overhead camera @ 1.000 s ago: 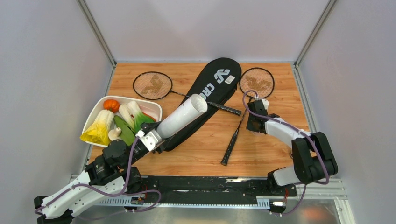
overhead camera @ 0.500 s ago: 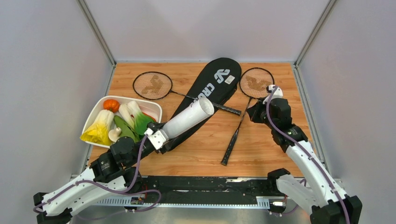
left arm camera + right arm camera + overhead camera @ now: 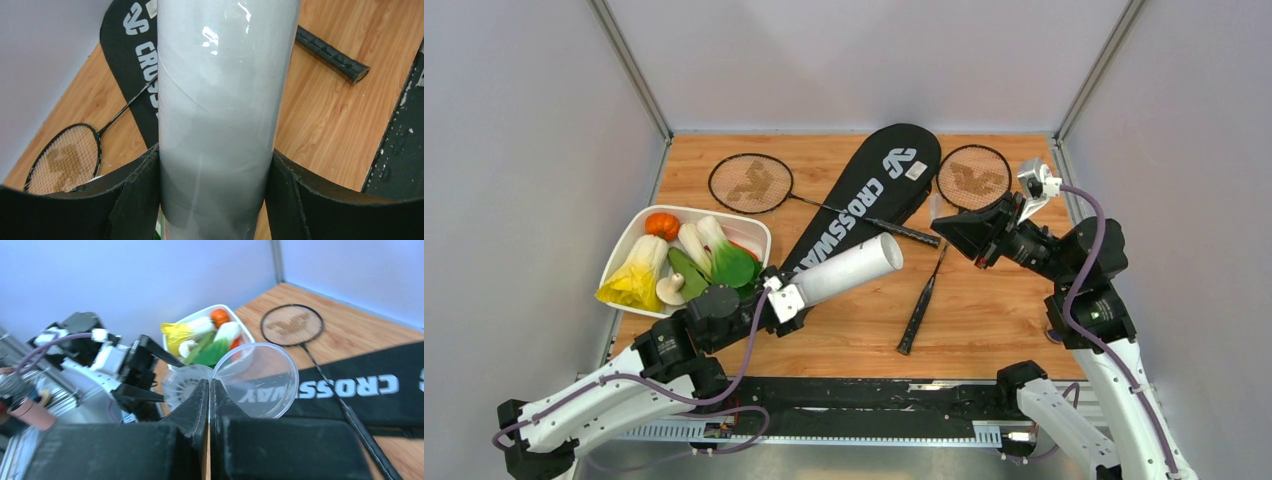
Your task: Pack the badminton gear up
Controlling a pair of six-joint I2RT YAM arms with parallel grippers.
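Top external: tube (image 3: 849, 268) in left gripper (image 3: 796, 298)

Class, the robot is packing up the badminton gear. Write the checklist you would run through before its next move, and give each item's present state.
1. Left jaws clamped on the white tube: ok.
2. Right jaws shut on the clear lid: ok.
3. Lid seated on the tube's mouth: not ok, the two are apart.
4. Shuttlecocks inside the tube: cannot tell, its wall is opaque.
5. Left racket and right racket inside the black bag: not ok, both lie outside it.
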